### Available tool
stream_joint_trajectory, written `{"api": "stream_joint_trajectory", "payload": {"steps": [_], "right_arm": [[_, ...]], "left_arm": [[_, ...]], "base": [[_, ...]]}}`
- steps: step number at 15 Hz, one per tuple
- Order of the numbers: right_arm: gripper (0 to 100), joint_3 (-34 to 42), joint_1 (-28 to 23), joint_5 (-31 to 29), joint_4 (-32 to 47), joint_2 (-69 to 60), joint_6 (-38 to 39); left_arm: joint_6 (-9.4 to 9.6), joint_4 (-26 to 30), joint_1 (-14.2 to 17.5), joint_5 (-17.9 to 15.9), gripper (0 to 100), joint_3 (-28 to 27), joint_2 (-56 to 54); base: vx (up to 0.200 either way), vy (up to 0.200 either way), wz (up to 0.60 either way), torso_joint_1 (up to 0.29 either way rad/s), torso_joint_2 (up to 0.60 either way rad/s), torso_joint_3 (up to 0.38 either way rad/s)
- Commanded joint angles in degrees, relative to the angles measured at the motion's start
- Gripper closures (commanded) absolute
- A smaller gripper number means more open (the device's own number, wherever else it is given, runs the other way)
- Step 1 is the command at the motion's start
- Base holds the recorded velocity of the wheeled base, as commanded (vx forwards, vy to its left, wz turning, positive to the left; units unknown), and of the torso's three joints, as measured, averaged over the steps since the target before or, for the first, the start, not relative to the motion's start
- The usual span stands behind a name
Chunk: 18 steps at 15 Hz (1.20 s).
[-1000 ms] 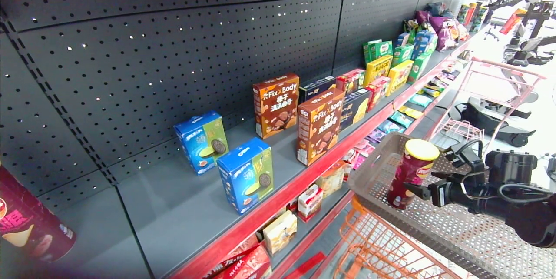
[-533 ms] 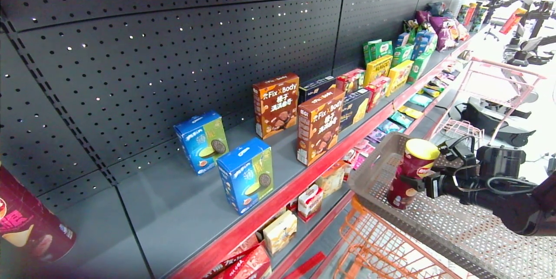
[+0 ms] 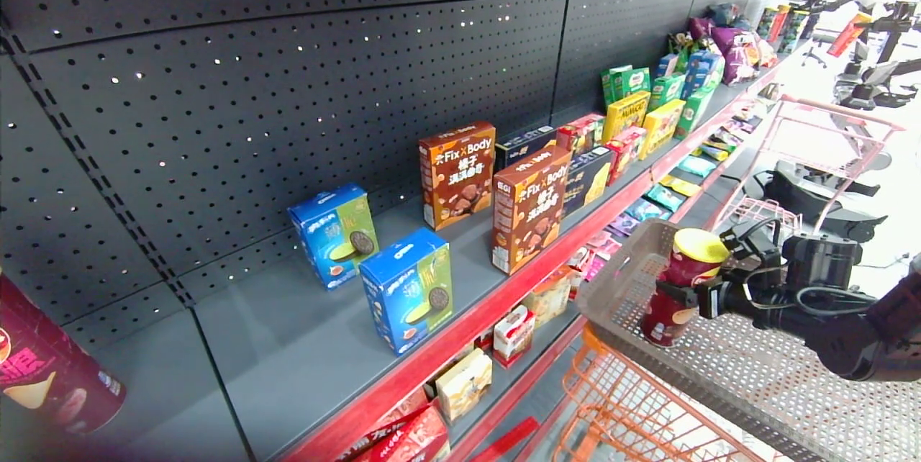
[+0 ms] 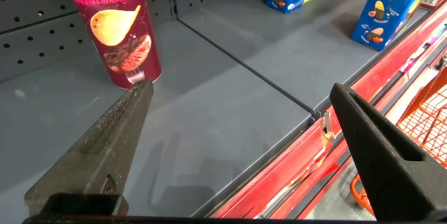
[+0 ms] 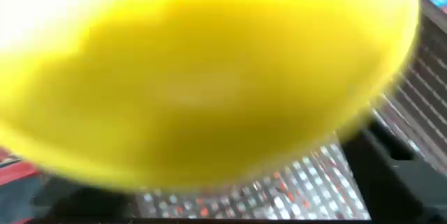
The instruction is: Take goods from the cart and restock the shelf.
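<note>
Right, chip can (image 3: 673, 296) is a dark red tube with a yellow lid, standing with a slight lean in the near-shelf corner of the grey perforated basket (image 3: 619, 260) on top of the orange cart (image 3: 626, 411). In the right wrist view the yellow lid (image 5: 209, 77) sits right up against the lens, blurred. Right gripper (image 3: 683, 293) is at the can's mid-height, level, coming in from the side away from the shelf. It hasn't clamped yet and is just around the can.

Left gripper (image 4: 241, 91) is spread wide, holding nothing, over bare grey shelf (image 4: 230, 77). A second can of the same sort (image 4: 115, 28) stands upright just beyond it.

Versus a second ago: the right gripper was already at the can, and has moved a little further in. The can itself hasn't shifted, and neither have the shelf boxes.
</note>
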Motion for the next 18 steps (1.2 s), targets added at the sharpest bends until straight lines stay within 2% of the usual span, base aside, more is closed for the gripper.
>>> {"api": "stream_joint_trajectory", "payload": {"steps": [1, 6, 10, 12, 14, 16, 17, 18], "right_arm": [[100, -0.6, 0.0, 0.5, 0.2, -0.1, 0.0], [100, 4.5, -0.1, 0.6, -0.2, -4.4, 0.0], [100, 5.7, -1.5, -0.1, 0.7, -15.8, 3.0], [100, 9.5, -1.6, -5.6, 3.4, -27.1, 8.1], [100, 14.0, -1.4, -10.1, 11.4, -39.0, 9.6], [100, 20.3, -0.9, -11.7, 16.2, -51.6, 12.0], [100, 21.9, -0.9, -11.7, 16.5, -54.2, 12.3], [100, 26.4, -0.8, -12.5, 16.6, -62.4, 12.4]], "left_arm": [[-0.04, 0.0, 0.0, 0.0, 0, 0.0, 0.0], [-0.04, 0.0, 0.0, 0.0, 0, 0.0, 0.0], [-0.04, 0.0, 0.0, 0.1, 0, 0.0, 0.0], [-0.04, 0.0, 0.0, 0.0, 0, 0.0, 0.0], [-0.04, 0.0, 0.0, 0.0, 0, 0.0, 0.0], [-0.04, 0.0, 0.0, 0.0, 0, 0.0, 0.0], [-0.04, 0.0, 0.0, 0.0, 0, 0.0, 0.0], [-0.04, 0.0, 0.0, 0.0, 0, 0.0, 0.0]], "base": [[0.0, 0.0, 0.0, 0.0, 0.0, 0.0], [0.0, 0.0, 0.0, 0.0, 0.0, 0.0], [0.0, 0.0, 0.0, 0.0, 0.0, 0.0], [0.0, 0.0, 0.0, 0.0, 0.0, 0.0], [0.0, 0.0, 0.0, 0.0, 0.0, 0.0], [0.0, 0.0, 0.0, 0.0, 0.0, 0.0], [0.0, 0.0, 0.0, 0.0, 0.0, 0.0], [0.0, 0.0, 0.0, 0.0, 0.0, 0.0]]}}
